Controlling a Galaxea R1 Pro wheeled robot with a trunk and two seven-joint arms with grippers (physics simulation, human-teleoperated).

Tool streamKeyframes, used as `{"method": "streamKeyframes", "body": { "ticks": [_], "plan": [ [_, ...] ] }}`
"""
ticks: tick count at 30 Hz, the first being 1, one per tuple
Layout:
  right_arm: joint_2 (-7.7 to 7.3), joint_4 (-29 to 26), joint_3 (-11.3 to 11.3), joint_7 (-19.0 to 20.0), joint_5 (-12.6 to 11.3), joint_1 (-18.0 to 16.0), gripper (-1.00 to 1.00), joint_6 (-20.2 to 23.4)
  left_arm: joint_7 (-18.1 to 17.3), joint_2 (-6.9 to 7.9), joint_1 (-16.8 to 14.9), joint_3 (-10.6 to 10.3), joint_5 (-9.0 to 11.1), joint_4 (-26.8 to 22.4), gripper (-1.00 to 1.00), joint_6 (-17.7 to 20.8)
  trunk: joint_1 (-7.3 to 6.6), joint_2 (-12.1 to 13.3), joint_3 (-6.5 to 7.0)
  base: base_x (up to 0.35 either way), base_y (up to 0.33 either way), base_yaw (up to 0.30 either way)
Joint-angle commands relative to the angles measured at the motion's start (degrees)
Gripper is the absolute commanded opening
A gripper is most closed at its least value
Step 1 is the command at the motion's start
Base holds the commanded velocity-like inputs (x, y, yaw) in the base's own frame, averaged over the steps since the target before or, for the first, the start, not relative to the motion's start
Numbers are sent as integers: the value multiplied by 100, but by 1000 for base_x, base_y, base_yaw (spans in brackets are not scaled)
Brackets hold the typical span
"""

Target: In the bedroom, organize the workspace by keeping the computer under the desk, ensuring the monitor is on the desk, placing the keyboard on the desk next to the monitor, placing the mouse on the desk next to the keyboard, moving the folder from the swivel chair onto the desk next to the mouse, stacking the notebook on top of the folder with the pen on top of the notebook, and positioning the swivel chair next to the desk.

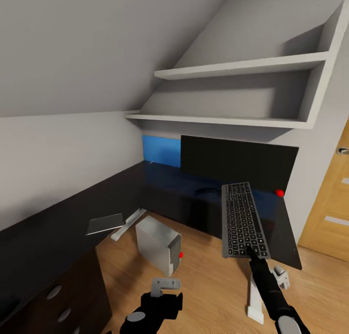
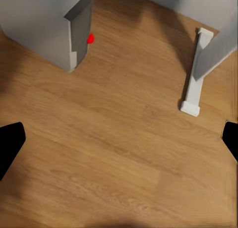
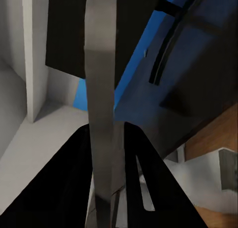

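Up above the desk, the right gripper pinches the keyboard by its near end, just before the monitor. Below, the left gripper hangs wide apart near the computer.

My right arm reaches up from the lower right of the head view, its gripper clamped on the keyboard's near edge. My left gripper sits low at bottom centre, fingers spread wide, holding nothing.
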Motion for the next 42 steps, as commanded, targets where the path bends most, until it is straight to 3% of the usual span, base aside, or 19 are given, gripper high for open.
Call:
{"method": "streamKeyframes", "body": {
  "ticks": [1, 11, 42],
  "plan": [
    [8, 10, -20, 40, -89, -7, -100, 63, 36, 3, -7, -8, 11, -10, 100, 17, 0, -5, -7, 5, 1, -299],
    [6, 30, -28, 36, -89, -7, -100, 63, 34, 3, -7, -9, 11, -10, 100, 14, 0, -5, -7, 55, 128, -299],
    [6, 31, -25, 34, -122, -7, -100, 73, 32, 3, -7, -9, 17, -10, 100, 23, 0, -5, -7, 1, 2, -294]
  ]
}}
